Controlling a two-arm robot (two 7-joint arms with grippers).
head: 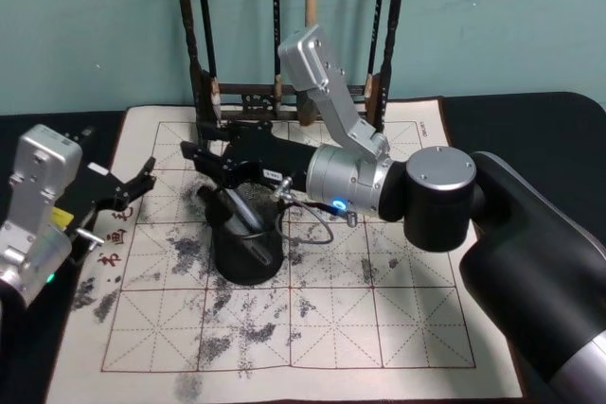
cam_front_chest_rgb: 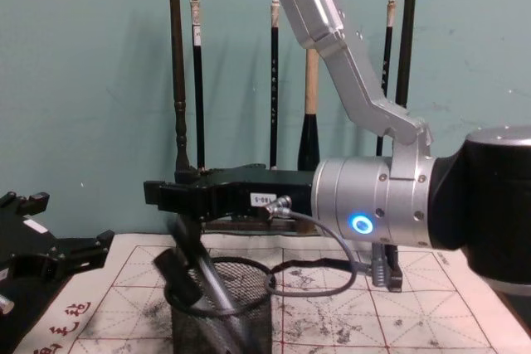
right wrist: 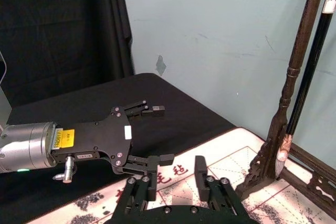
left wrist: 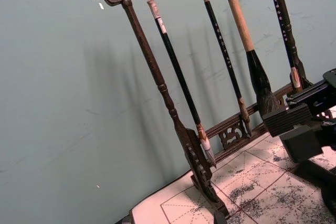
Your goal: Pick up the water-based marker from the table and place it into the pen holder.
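The black mesh pen holder (head: 248,251) stands on the left part of the paper mat; in the chest view the pen holder (cam_front_chest_rgb: 241,308) is at the bottom. A grey water-based marker (head: 242,208) leans inside it, and the marker (cam_front_chest_rgb: 207,278) has its upper end near the rim. My right gripper (head: 197,164) reaches across from the right and hovers just above the holder's rim. In the right wrist view this gripper (right wrist: 175,174) is open with nothing between its fingers. My left gripper (head: 134,186) is open and idle at the mat's left edge, also seen as the left gripper (right wrist: 160,135).
A tall dark wooden brush rack (head: 284,92) with hanging calligraphy brushes stands at the back of the ink-stained gridded mat (head: 379,319); the rack (left wrist: 173,114) is close in the left wrist view. A grey cable (head: 317,229) loops under the right wrist beside the holder.
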